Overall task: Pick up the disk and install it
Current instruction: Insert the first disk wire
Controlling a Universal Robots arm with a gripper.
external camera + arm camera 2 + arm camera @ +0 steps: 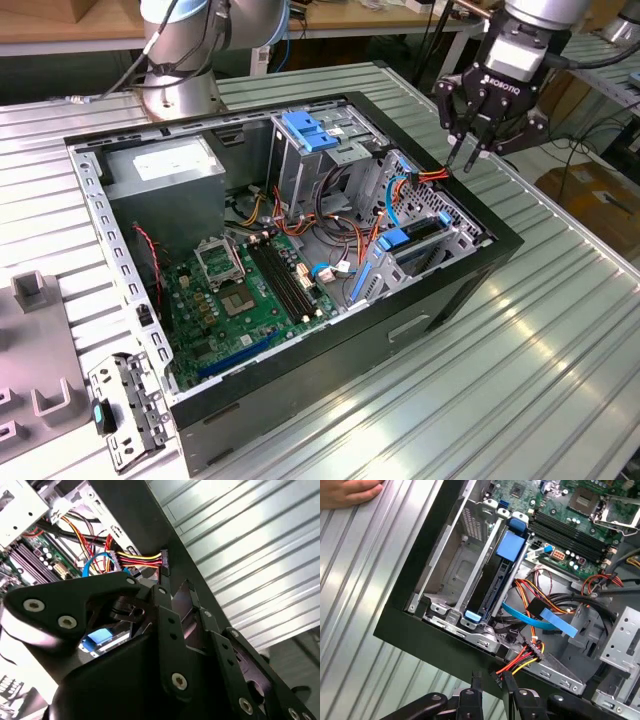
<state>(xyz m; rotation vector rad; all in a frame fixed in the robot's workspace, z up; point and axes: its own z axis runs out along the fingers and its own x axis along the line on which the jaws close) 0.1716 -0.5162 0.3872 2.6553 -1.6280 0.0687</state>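
The disk stands on edge in the drive bay at the near-right corner of the open computer case, blue rails along its sides. In the first wrist view the disk shows as a dark slab with a blue tab at its end. My gripper hovers over the case's right rim, above and behind the disk, its fingers drawn close together with nothing seen between them. A black power connector on red and yellow wires lies just beyond the fingertips; the connector sits by my gripper.
Inside the case are a green motherboard, a grey power supply box and a metal cage with a blue latch. A loose bracket lies on the ribbed table. A person's hand rests on the table beside the case.
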